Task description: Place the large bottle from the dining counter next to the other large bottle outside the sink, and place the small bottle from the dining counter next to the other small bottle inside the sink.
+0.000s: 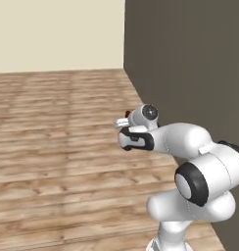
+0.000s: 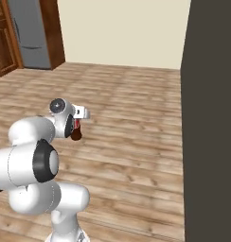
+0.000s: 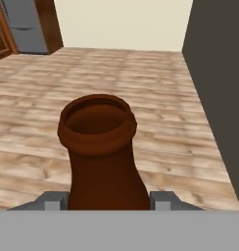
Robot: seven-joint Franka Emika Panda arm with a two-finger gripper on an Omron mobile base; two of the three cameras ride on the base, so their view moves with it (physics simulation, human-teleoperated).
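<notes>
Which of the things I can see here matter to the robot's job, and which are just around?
Job:
- large bottle, brown, held in the claw

Just around:
- wooden floor
- dark wall
- grey fridge
- wooden cabinets

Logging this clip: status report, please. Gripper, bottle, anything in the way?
Gripper shut on the large bottle, its open mouth toward the hand camera. Carried above wood floor. Dark wall close on the right; path ahead open.

Pincer (image 3: 107,201) clamped, arm folded low
</notes>
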